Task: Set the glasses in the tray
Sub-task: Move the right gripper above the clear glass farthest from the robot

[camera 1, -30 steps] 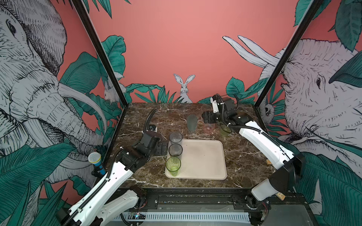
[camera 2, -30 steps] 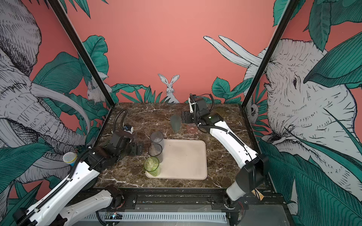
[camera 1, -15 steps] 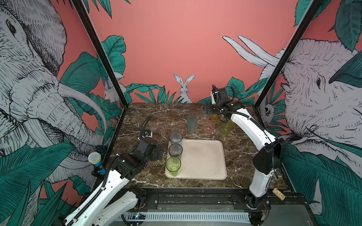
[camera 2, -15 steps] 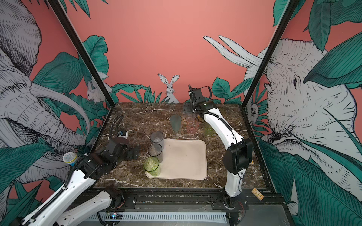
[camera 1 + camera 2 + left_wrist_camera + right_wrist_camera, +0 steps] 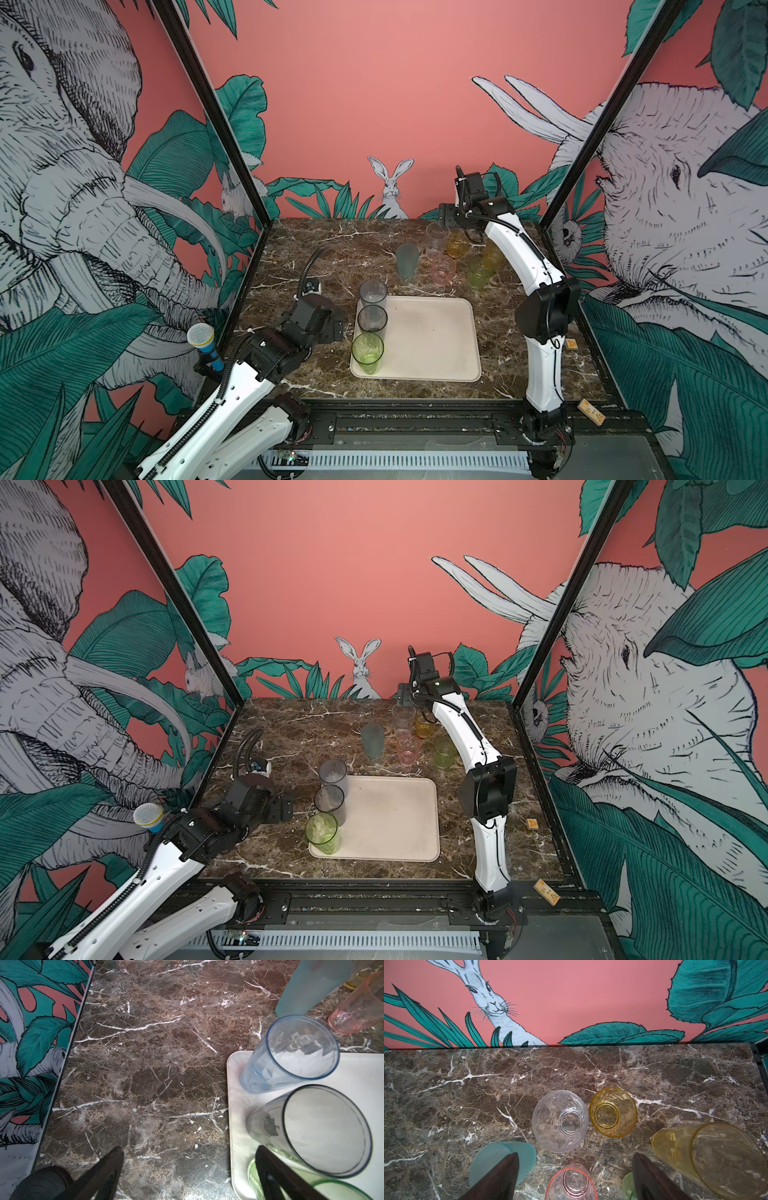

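Note:
The cream tray (image 5: pixel 432 332) (image 5: pixel 395 812) lies in the middle of the table. Along its left edge stand a grey glass (image 5: pixel 373 293), a smoky glass (image 5: pixel 372 319) and a green glass (image 5: pixel 367 353). My left gripper (image 5: pixel 332 326) (image 5: pixel 189 1148) hangs open over bare marble just left of the tray. At the back stand the teal (image 5: pixel 407 259), clear (image 5: pixel 437 241), amber (image 5: pixel 457 248), pink (image 5: pixel 443 269), short green (image 5: pixel 478 272) and yellow (image 5: pixel 492 253) glasses. My right gripper (image 5: pixel 446 216) (image 5: pixel 574 1156) is open above the clear glass (image 5: pixel 560 1121), holding nothing.
A blue microphone (image 5: pixel 203 345) stands outside the left wall. The small white device with a cable (image 5: pixel 311 286) left of the tray is part of my left arm. Two small wooden blocks (image 5: pixel 571 344) (image 5: pixel 590 411) lie at the right edge. Black frame posts flank the marble table (image 5: pixel 316 249).
My right gripper has sunk a little and moved toward the back wall, now over the clear glass. My left gripper has drawn back from the tray's left edge toward the front.

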Robot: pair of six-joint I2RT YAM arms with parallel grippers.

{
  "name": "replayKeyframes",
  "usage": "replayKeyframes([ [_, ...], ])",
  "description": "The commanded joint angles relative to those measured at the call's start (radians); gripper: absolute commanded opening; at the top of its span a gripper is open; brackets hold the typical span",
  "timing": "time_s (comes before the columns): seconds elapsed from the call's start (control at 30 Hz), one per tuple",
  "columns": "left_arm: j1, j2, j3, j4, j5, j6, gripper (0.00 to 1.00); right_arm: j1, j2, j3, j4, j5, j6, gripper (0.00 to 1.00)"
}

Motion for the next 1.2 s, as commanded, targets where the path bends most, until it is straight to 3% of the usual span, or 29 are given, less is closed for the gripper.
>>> replayKeyframes([
  [0.0, 0.006, -0.024, -0.016, -0.033, -0.022, -0.027, 0.99, -0.014, 0.056, 0.083, -0.063, -0.004, 0.014, 0.86],
  [0.4, 0.005, -0.041, -0.02, -0.042, -0.025, -0.041, 0.99, -0.034, 0.163, 0.161, -0.094, -0.049, 0.046, 0.8],
  [1.17, 0.005, -0.075, -0.025, -0.03, -0.019, -0.037, 0.99, -0.041, 0.235, 0.163, -0.106, -0.041, 0.016, 0.5],
])
